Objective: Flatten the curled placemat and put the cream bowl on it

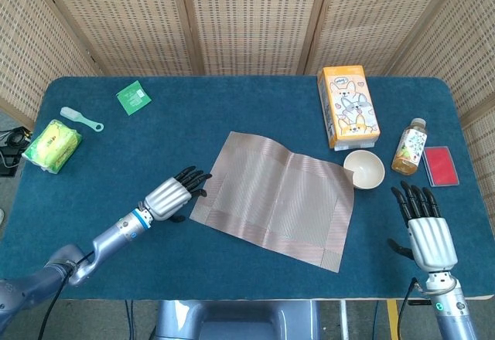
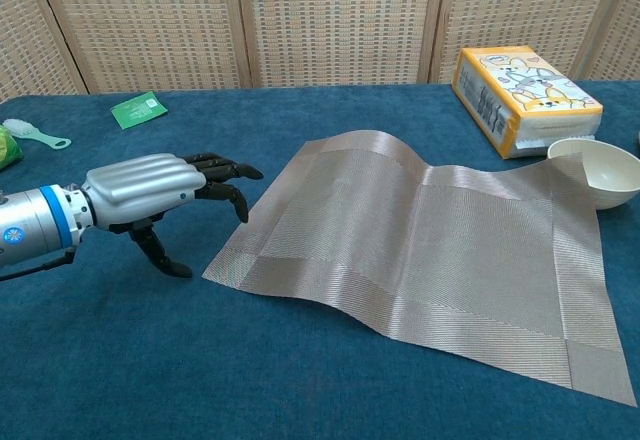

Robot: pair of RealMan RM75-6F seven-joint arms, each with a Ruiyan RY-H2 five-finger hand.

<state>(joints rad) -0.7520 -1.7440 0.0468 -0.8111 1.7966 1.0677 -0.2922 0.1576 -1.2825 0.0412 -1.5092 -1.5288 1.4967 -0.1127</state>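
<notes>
The woven, grey-brown rectangular placemat [image 1: 274,197] lies unrolled at the centre of the dark blue table [image 1: 193,116], but it is not flat — a ridge runs across its middle and its far right corner lifts against the small round cream bowl [image 1: 364,169]. The bowl sits on the table just beside that corner, near the orange cartoon-printed tissue box [image 1: 347,105], and not on the mat.

The left hand [image 2: 160,192] hovers just beside the mat's left edge, fingers spread and slightly curled, holding nothing; whether the fingertips touch the mat cannot be told. The right hand [image 1: 425,228] rests open at the near right, fingers extended, well apart from the mat, and empty.

Judgement: flattening appears only partly done — the ridge and raised corner remain. The placing of the bowl is not yet begun.
</notes>
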